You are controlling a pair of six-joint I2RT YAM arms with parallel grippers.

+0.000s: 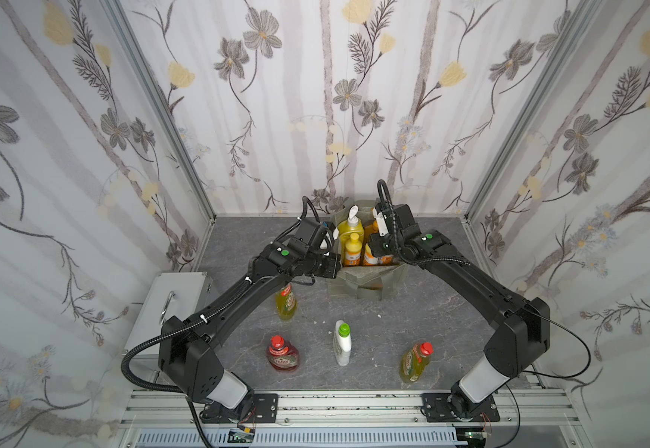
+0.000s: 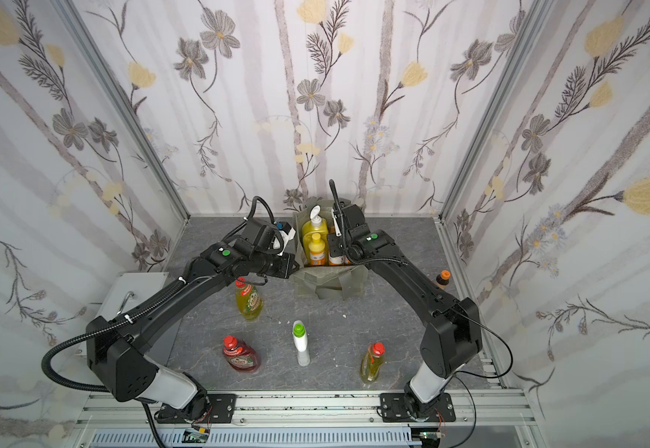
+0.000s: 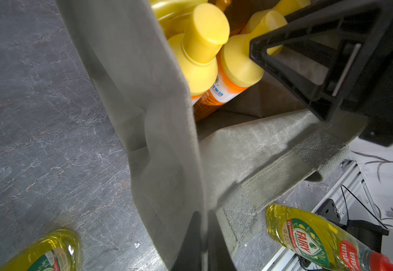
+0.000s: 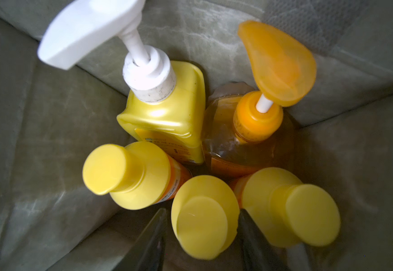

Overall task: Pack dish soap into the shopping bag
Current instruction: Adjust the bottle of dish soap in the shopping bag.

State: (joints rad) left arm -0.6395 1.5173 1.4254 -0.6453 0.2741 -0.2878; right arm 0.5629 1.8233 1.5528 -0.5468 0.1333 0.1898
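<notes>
In the shopping bag (image 4: pixel 26 140), right gripper (image 4: pixel 203 211) clamps a yellow-capped bottle (image 4: pixel 202 227), placing it. Left gripper (image 3: pixel 202 244) pinches its wall. Next, likely: release, lift straight out.

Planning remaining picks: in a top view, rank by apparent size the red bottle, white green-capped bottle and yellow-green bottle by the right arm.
Largest: red bottle and yellow-green bottle, too alike to rank.
Smallest: white green-capped bottle, clearly slimmer.

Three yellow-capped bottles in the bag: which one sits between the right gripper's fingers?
The middle bottle: the right gripper straddles its cap. The others stand outside its fingers, one by the yellow pump, one by the orange pump.
</notes>
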